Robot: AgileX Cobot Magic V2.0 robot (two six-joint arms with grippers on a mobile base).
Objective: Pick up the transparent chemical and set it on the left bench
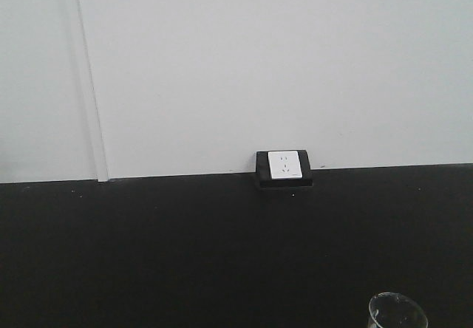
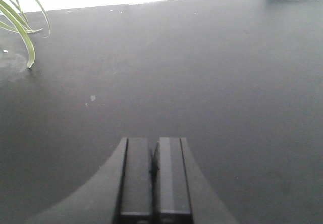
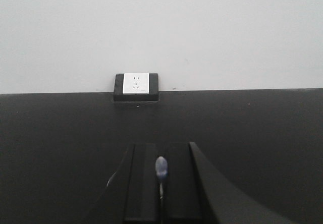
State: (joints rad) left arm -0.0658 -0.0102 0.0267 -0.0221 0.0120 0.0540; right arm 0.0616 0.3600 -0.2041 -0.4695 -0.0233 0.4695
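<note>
**Item 1: transparent chemical** [image 1: 397, 312]. Clear glass beaker at the bottom right corner of the front view, over the near part of the black desk [image 1: 148, 254]. It stands upright with its mouth up and its long axis vertical. Only the round rim and a little of the upper wall show, because the lower frame edge cuts off the rest. The direction of the pour lip, the graduation marks and the liquid level cannot be made out.

**Item 2: right hand** [image 3: 161, 151]. The fingers are drawn close together and pinch a thin, pale, bluish glassy strip, which is blurred. It looks like the end of a glass rod.

**Item 3: left hand** [image 2: 154, 148]. The fingers are pressed together with nothing between them, over bare desk surface. The hand's lower part is cut off by the frame.

**Item 4: desk.** Matte black, it runs the full width of each view and meets the white wall [image 1: 259, 62] at the back. Its near edge is out of frame.

**Item 5: socket** [image 1: 284, 165]. White faceplate in a black housing, set on the desk against the wall, well apart from the beaker.

**Item 6: plant leaves** [image 2: 20, 27]. Green blades droop in at the upper left of the left wrist view. The pot is out of frame.
</note>
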